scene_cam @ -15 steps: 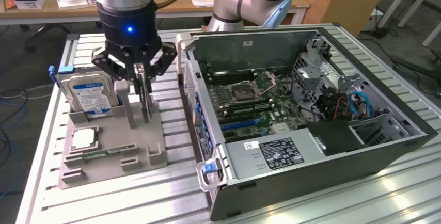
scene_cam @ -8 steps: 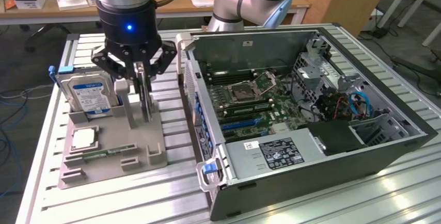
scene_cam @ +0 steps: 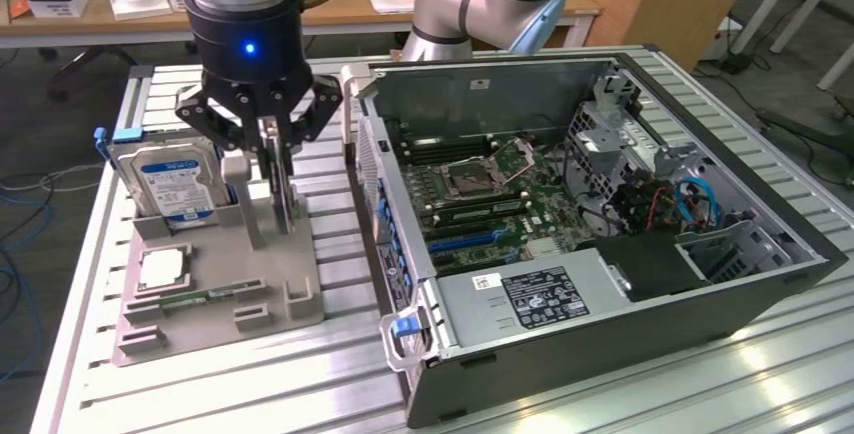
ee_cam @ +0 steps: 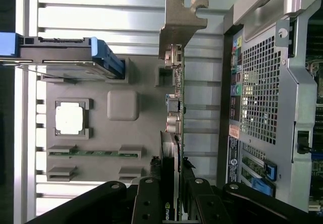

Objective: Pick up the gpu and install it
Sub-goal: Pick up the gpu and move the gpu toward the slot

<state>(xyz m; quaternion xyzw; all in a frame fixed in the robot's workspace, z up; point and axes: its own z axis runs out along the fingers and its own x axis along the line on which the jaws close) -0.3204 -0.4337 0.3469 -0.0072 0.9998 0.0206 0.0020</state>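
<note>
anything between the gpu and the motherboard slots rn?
Yes: the case's rear wall stands between the gray holder, where the gpu stands upright in the end effector's grip, and the motherboard. It blocks side-on only; the case is open on top and nothing visible covers the blue slots.

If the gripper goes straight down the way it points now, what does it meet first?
The gripper points down with the gpu held between its fingers, so the next thing below is probably the gray holder tray that the card stands in. How much room there is above the tray is unclear.
</note>
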